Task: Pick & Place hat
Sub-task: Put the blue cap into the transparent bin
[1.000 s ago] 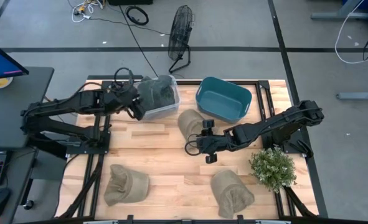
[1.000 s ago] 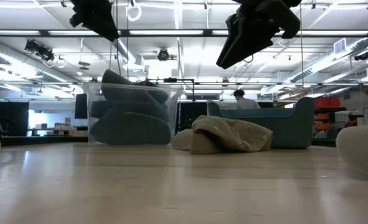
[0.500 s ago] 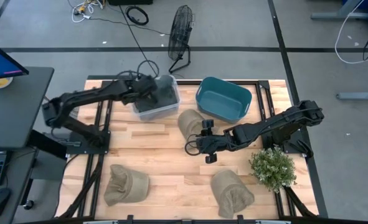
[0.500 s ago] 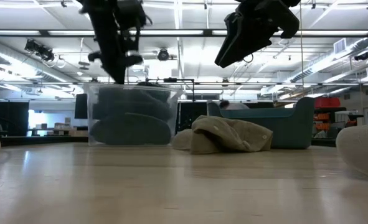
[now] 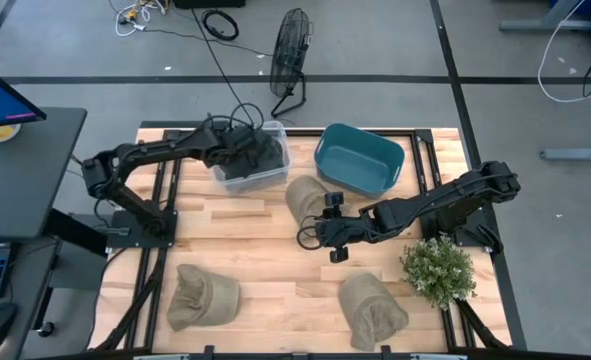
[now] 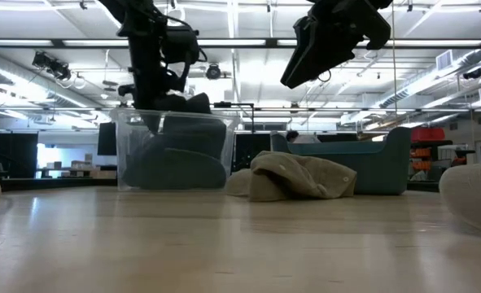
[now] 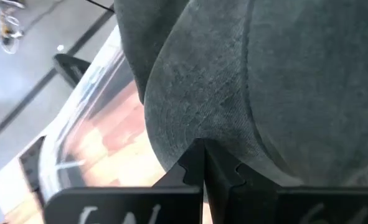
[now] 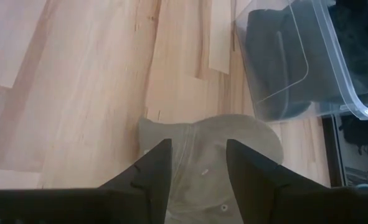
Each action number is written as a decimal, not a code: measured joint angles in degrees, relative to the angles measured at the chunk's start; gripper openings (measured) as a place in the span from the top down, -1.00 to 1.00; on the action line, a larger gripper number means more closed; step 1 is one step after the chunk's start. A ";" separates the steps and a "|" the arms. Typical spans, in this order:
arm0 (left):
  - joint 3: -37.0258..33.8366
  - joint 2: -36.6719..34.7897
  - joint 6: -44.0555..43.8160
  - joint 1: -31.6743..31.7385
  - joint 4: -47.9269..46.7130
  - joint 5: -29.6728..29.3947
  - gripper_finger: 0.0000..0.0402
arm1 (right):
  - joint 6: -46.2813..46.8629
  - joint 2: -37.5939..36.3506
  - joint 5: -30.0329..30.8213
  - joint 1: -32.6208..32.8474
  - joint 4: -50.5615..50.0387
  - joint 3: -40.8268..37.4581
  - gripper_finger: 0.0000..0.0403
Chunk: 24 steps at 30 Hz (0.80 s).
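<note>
A clear plastic bin (image 5: 267,172) at the far left of the table holds dark grey hats (image 5: 258,150). My left gripper (image 5: 239,151) reaches down into it and presses its shut fingers on the top dark hat (image 7: 252,81). A tan hat (image 5: 306,196) lies crumpled near the table's middle, by a teal bin (image 5: 359,160). My right gripper (image 5: 306,237) hangs open above the tan hat's near side (image 8: 199,158), touching nothing. My left gripper holds nothing between its two shut fingers. It comes slanting down from the table's left into the bin (image 6: 171,155). The hat still lies in the bin on the other dark cloth.
Two more tan hats lie near the front edge, one left (image 5: 202,296) and one right (image 5: 372,309). A potted plant (image 5: 438,268) stands at the right edge. Bare wood lies between the front hats and the bins.
My left gripper has swung from the bin's left side over the bin, tipped to point down, and gone down into it onto the dark hats. The dark cloth in the bin has shifted shape. My right gripper has kept still.
</note>
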 joint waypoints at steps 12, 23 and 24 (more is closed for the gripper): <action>1.84 -9.40 2.27 -5.17 3.19 -0.68 0.99 | 1.26 0.00 -0.02 0.00 1.58 0.02 0.22; 1.93 3.50 2.14 -1.38 6.67 0.60 0.99 | 2.80 0.00 0.00 0.00 1.98 0.02 0.22; 2.09 4.55 1.92 -1.04 6.74 1.75 0.99 | 2.80 0.00 0.00 0.00 1.97 0.02 0.22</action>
